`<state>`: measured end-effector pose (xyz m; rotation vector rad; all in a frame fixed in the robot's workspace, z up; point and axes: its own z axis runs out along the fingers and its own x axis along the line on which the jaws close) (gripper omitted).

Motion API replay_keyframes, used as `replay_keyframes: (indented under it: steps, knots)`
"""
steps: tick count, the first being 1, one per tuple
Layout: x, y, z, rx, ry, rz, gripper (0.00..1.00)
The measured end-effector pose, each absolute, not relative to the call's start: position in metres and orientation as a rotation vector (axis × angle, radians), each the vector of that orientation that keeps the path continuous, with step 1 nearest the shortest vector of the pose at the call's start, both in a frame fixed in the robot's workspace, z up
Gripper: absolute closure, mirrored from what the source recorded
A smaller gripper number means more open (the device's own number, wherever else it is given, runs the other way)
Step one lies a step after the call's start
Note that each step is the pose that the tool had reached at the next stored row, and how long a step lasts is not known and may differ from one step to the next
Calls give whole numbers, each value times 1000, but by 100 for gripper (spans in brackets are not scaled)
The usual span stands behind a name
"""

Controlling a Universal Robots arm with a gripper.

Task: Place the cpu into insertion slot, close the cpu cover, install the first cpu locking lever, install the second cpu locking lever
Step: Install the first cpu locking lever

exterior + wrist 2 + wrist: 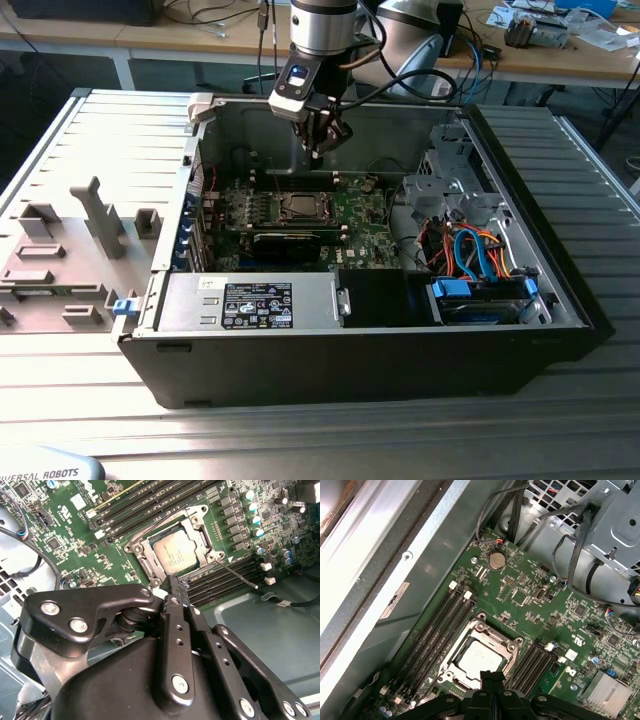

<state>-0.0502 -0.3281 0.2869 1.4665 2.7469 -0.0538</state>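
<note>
- Your pincer (175, 583) sits closest in both wrist views (492, 676). It is clenched, fingers pressed together with nothing between them, and its tip hangs just over the near edge of the socket (135, 549).
- Come down blind from here and that hard tip could land on the cover (162, 532) or on the chip (176, 555). Either would load the fine contacts underneath.
- You'll see the chip already lying in the socket, with the cover apparently lowered around it. If the cover is not quite flat, forcing anything over it could pinch or shift the chip.
- Just beside the socket a thin lever (239, 575) sticks out across the memory slots (220, 587) and looks unhooked. It is slim and springy, so a closed tip could slide off it and strike the slots or the small blue-topped cylinders (252, 512) on the board (75, 535).
- Press it only partway and it could snap back up.
- Farther off, loose cables (570, 545) hang by the drive cage, where a wide swing might snag them.
- In the exterior view, your pincer (318, 150) hangs inside the open case (330, 370) on the tabletop (120, 150), near the case's far wall. A sideways drift could knock that wall.
</note>
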Motion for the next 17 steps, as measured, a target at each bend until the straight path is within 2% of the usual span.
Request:
replay_keyframes:
  steps: [17]
  knots:
    - [-50,-328,287,1438,2762,-53,89]
